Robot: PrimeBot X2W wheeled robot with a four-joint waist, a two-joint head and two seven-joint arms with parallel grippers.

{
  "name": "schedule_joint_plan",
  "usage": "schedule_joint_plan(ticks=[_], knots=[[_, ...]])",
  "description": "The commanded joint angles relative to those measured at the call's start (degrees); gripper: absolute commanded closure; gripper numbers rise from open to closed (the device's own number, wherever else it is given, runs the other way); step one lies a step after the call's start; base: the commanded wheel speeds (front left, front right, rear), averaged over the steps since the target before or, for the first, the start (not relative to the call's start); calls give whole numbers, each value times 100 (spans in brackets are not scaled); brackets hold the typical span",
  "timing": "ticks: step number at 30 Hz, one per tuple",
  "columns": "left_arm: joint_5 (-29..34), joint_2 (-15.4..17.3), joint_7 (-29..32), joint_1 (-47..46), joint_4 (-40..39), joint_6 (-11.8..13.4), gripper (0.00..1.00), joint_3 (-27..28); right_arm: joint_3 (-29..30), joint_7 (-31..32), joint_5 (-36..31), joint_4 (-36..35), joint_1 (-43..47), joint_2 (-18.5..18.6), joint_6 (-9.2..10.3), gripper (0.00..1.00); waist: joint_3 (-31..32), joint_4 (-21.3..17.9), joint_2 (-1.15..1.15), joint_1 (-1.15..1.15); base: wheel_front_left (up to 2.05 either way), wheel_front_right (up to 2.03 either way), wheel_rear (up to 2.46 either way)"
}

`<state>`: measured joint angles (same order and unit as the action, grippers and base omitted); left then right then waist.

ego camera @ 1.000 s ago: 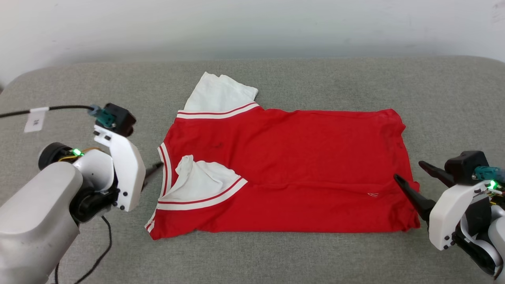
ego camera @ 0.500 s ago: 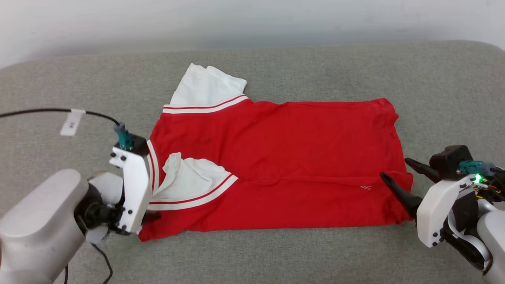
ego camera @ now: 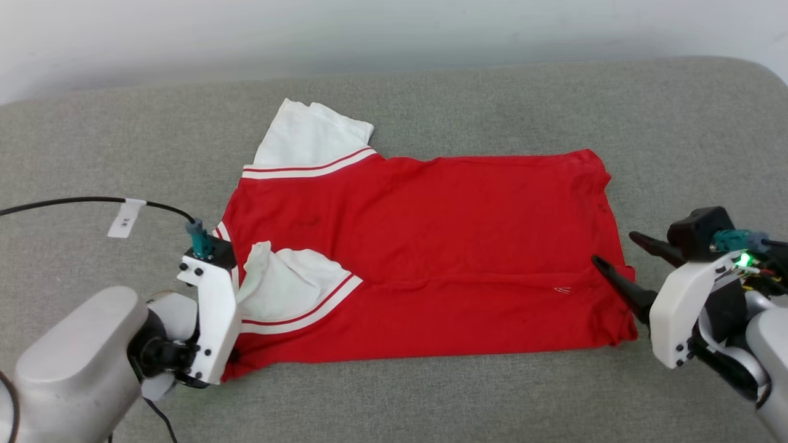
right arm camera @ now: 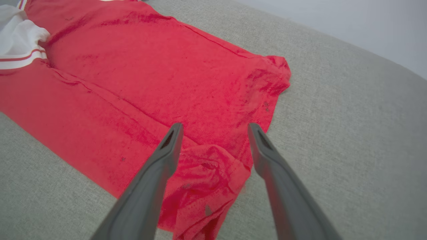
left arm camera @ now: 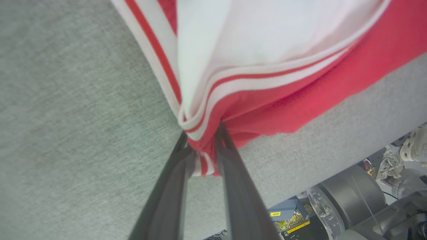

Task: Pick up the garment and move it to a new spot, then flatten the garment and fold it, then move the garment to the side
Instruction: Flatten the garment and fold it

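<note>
The garment (ego camera: 431,246), red with white sleeves and red-and-white striped trim, lies spread flat on the grey cushion, collar end to the left, one sleeve folded over its body. In the left wrist view my left gripper (left arm camera: 201,141) is shut on the garment (left arm camera: 300,100) at its near left corner, with striped trim bunched between the fingers. In the head view that gripper's white wrist housing (ego camera: 209,320) hides that corner. My right gripper (ego camera: 615,247) is open just above the near right hem corner, and one finger is over the red cloth (right arm camera: 166,66), the other over bare cushion.
The grey padded surface (ego camera: 492,98) extends well beyond the garment on all sides, with a pale wall behind. A black cable with a white tag (ego camera: 126,218) runs in from the left. The robot's base (left arm camera: 350,206) shows past the cushion's front edge.
The head camera has tilted, shifting the whole picture. My left gripper moved from beside the collar to the garment's near left corner and closed on it. The right gripper stays open at the hem.
</note>
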<state>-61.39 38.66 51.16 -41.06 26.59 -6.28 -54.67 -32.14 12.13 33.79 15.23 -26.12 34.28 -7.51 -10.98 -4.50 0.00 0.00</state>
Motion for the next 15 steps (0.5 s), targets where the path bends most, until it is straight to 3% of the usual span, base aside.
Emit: schedule_joint_plan(ticks=[1,6,15], knots=[[-32,-124,-29,196,10,-27,100,-72,-14,57,47,-32,-156,95,4,0,80,20,0,0,0,0,0],[64,67,-141,56,-231,-86,100,-144,-233,661,189,-254,-462,548,4,0,304,79,0,0,0,0,0],[75,255,-309,-92,-752,-109,100,-234,-1101,3005,1247,-685,-986,1540,4,0,388,211,0,0,0,0,0]])
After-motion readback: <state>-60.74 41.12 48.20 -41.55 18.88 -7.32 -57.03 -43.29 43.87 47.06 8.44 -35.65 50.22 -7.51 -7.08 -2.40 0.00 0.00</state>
